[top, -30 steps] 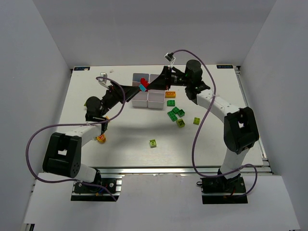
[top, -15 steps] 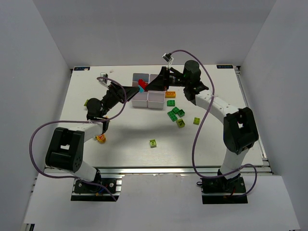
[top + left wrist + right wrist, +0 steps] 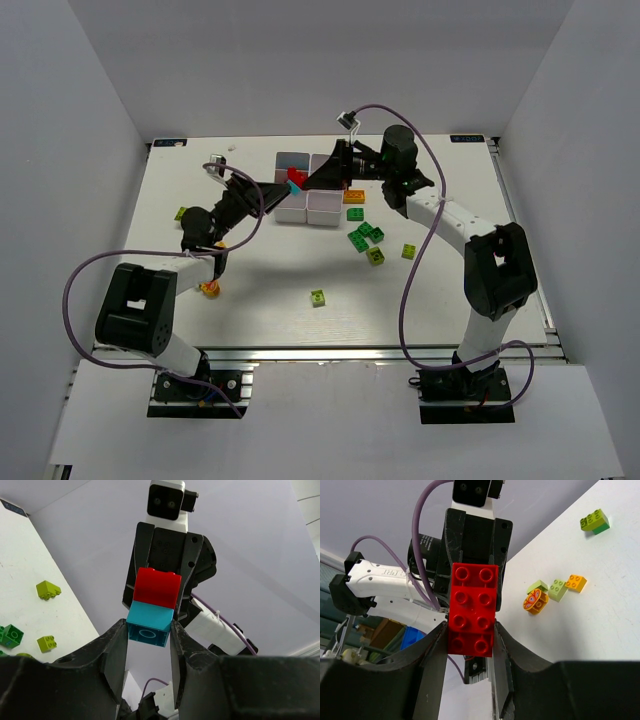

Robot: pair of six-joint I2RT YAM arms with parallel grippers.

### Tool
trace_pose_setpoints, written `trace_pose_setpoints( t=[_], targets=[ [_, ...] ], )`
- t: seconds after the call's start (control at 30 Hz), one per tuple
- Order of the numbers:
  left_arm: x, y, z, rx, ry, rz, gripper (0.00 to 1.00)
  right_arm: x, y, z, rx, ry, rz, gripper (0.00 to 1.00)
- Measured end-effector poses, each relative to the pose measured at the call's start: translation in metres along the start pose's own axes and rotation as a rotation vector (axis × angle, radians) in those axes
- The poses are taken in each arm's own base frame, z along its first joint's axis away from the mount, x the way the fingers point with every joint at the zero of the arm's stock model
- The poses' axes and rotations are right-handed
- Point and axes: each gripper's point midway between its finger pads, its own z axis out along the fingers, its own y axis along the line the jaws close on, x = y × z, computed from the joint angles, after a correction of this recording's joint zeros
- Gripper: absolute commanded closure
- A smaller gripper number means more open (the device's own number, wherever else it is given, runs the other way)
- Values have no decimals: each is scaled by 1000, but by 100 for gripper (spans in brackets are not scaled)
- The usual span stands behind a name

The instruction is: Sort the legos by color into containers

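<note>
A red brick [image 3: 294, 176] and a light blue brick [image 3: 298, 186] are stuck together and held in the air over the white four-compartment tray [image 3: 322, 222]. My left gripper [image 3: 288, 187] is shut on the light blue brick [image 3: 148, 626], with the red brick [image 3: 158, 587] on top of it. My right gripper [image 3: 305, 179] is shut on the red brick [image 3: 472, 609] from the opposite side. The two grippers [image 3: 148, 631] [image 3: 470, 632] face each other tip to tip.
Loose bricks lie right of the tray: an orange one [image 3: 354, 196], dark green ones [image 3: 363, 235], lime ones [image 3: 376, 256] [image 3: 408, 250]. Another lime brick [image 3: 317, 297] lies nearer. A lime brick [image 3: 182, 212] and a yellow piece [image 3: 209, 288] lie by the left arm.
The left gripper has shut on the joined bricks; the right one stays shut on them. The pair has hardly moved and the left arm has swung a little; nothing was let go.
</note>
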Motion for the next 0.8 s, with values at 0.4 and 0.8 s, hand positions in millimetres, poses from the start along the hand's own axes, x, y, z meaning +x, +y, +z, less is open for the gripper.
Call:
trace_pose_setpoints(
  t=[0.4,0.8],
  targets=[
    [-26,-2,-28,-57,-55,57,99,-13,-20,-21,51,-29,-54,100],
    [-38,4,-46,-190,-59,134,99,-34,-34,-24,140,-8,-214,100]
  ],
)
